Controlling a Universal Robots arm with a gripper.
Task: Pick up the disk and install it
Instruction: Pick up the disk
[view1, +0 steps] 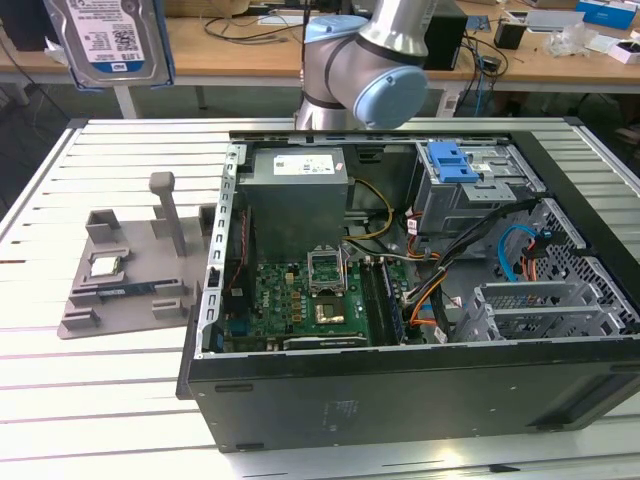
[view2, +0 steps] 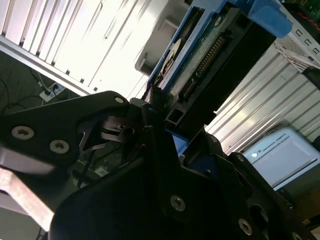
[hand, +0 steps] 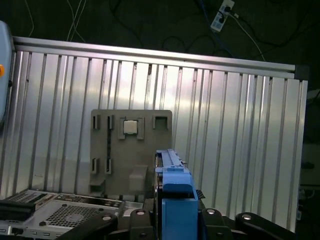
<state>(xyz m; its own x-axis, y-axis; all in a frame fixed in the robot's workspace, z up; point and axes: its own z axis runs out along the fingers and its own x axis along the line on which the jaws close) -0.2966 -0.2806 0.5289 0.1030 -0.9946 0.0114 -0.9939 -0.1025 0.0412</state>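
Blue plastic frames the disk (view1: 105, 40), which hangs high at the exterior view's left, well above the bench (view1: 100, 400), with its labelled face turned to that camera. In both wrist views the disk (view2: 200, 55) (hand: 170, 170) stands edge-on between the black jaws, which are closed on it from either side, gripping it by the bracket; its connector edge points away from them in the second wrist view. Beyond the disk, the first wrist view shows the grey fixture plate (hand: 131, 150) lying flat on the slatted bench, with a small square chip (hand: 130, 127) seated in one of its recesses. The open computer case (view1: 400, 400) lies on the bench at the exterior view's right, and the drive cage (view1: 470, 195) inside it carries a blue latch (view1: 452, 160).
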